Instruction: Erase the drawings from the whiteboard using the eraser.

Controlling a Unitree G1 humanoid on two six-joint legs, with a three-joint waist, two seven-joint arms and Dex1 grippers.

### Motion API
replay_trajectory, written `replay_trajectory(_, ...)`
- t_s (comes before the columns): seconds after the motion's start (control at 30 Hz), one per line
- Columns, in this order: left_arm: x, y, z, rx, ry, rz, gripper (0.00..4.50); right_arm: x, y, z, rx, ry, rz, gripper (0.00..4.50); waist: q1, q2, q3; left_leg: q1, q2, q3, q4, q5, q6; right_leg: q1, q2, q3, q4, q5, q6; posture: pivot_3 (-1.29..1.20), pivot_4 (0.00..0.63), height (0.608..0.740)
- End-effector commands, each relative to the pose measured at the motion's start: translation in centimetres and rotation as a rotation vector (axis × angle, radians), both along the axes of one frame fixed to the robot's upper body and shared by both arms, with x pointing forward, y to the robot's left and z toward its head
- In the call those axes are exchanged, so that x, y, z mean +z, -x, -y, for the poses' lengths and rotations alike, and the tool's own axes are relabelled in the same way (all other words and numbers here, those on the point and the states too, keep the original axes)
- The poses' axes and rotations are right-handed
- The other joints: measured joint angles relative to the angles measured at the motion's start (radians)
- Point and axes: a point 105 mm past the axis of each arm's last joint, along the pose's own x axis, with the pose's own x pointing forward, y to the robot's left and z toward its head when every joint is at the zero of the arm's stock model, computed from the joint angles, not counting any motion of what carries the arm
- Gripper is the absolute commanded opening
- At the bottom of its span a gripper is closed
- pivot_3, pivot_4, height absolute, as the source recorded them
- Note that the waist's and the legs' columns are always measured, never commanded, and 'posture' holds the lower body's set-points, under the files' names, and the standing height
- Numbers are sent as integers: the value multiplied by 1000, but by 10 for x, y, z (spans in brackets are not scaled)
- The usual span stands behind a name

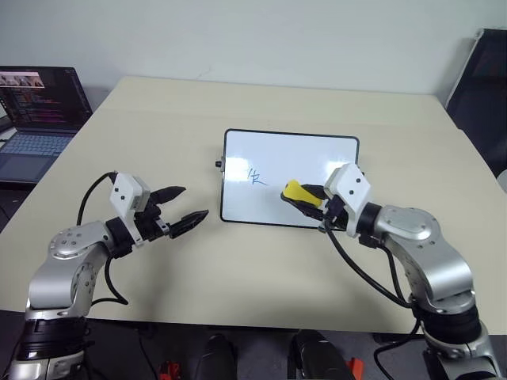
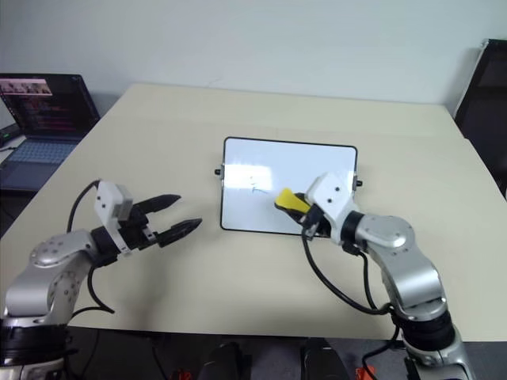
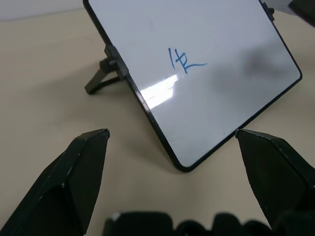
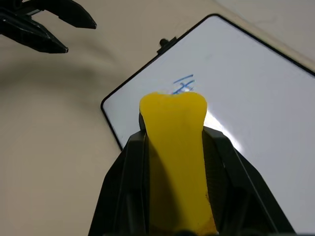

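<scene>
A: Right hand (image 1: 307, 198) is clamped on the yellow eraser (image 1: 298, 192), squeezed between both black fingers, the block poking out past the tips

B: And where's that sitting against the whiteboard (image 1: 289, 154)?

A: In front of its lower right part, just right of the blue drawings (image 1: 257, 177); from the head views I can't tell whether it touches the surface

B: The board itself?

A: Propped up on the beige bench (image 1: 238, 261), near the middle, tilted back on a small dark stand (image 3: 101, 78) with a knob on each side edge. One cluster of blue marker strokes shows, left of the board's centre

B: Left hand (image 1: 184, 207)?

A: Wide open, nothing in it, both fingers spread, hanging over the bench to the left of the board and apart from it, pointing toward its lower left corner

B: Anything else around?

A: An open laptop (image 1: 36, 119) at the far left edge, screen lit, well apart from the board, and a dark chair (image 1: 483, 87) at the far right
</scene>
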Motion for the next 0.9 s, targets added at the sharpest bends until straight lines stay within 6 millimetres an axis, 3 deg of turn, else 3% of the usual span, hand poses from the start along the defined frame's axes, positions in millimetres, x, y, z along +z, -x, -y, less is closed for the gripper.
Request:
replay_trajectory(0.03,18,6,6,-18,-7,52,4500,7,12,-3,44,-28,25,1123,0,0,0,0,0,0,0,0,0,0,0,0,0,0,0,0,150,740)
replay_trajectory(0.37,39,9,22,-46,-40,55,4500,6,10,-6,34,-38,46,1123,0,0,0,0,0,0,1,0,0,0,0,0,0,0,0,0,150,740)
replay_trajectory(0.9,26,11,22,-101,-59,16,4500,-5,16,-5,67,4,-6,1123,0,0,0,0,0,0,1,0,0,0,0,0,0,0,0,0,150,740)
